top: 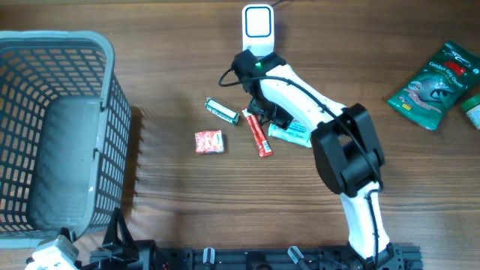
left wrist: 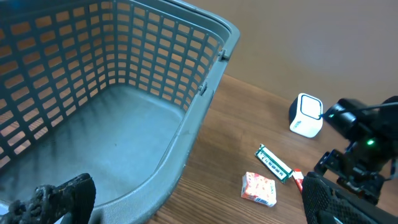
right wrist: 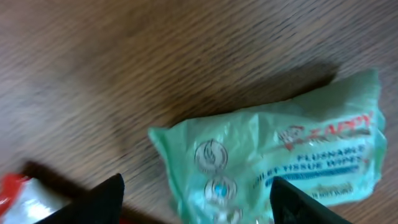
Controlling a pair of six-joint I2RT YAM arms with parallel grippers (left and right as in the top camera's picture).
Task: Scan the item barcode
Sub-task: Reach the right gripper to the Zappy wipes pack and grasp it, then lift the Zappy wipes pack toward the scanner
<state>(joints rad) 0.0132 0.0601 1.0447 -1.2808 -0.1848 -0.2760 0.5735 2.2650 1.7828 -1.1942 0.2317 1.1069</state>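
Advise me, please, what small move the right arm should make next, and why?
Probably lower the right gripper and close it on the flushable wipes pack: its fingers stand apart over the pack's end, the pack lies flat and ungripped, and it must be lifted toward the white scanner nearby.

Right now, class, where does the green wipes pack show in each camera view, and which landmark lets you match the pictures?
Overhead: the green wipes pack lies right of centre, partly under the right arm.
Left wrist: not visible; the right arm stands where it would be.
Right wrist: it fills the centre and right.
Landmark: the red stick pack, seen in all three views.
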